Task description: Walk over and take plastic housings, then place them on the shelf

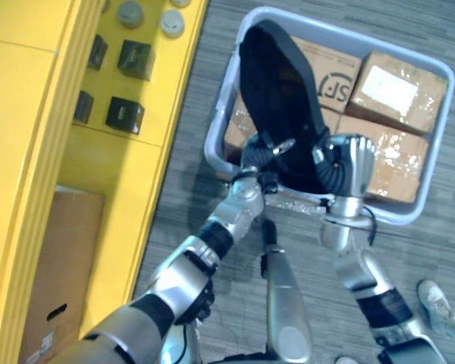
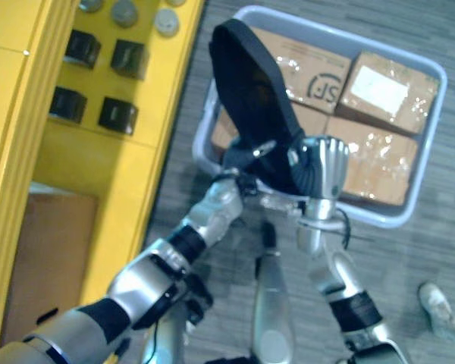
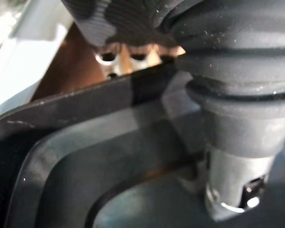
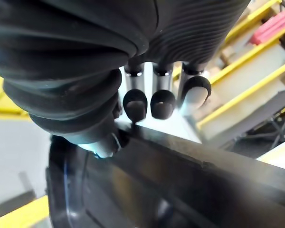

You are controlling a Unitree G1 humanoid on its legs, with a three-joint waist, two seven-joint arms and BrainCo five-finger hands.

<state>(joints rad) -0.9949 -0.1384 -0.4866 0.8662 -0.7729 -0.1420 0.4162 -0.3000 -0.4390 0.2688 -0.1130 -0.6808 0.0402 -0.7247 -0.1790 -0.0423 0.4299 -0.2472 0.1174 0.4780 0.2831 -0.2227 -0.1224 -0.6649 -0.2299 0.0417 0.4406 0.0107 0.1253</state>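
A large black plastic housing (image 1: 277, 98) is held upright over a grey bin (image 1: 409, 216), its lower end between my two hands. My left hand (image 1: 262, 155) grips the lower left edge. In the left wrist view its thumb (image 3: 232, 95) presses on the housing's dark moulded face (image 3: 109, 156), and its fingers curl behind the rim. My right hand (image 1: 349, 163) holds the lower right edge. There the fingers (image 4: 152, 102) hook over the housing's rim (image 4: 180, 175) with the thumb on the near side.
The bin holds several taped cardboard boxes (image 1: 398, 91). A yellow shelf (image 1: 136, 144) runs along the left, carrying small black boxes (image 1: 125, 114) and grey discs (image 1: 171, 24). A brown carton (image 1: 57, 258) sits lower on it. A white shoe (image 1: 440, 299) stands on the grey floor at lower right.
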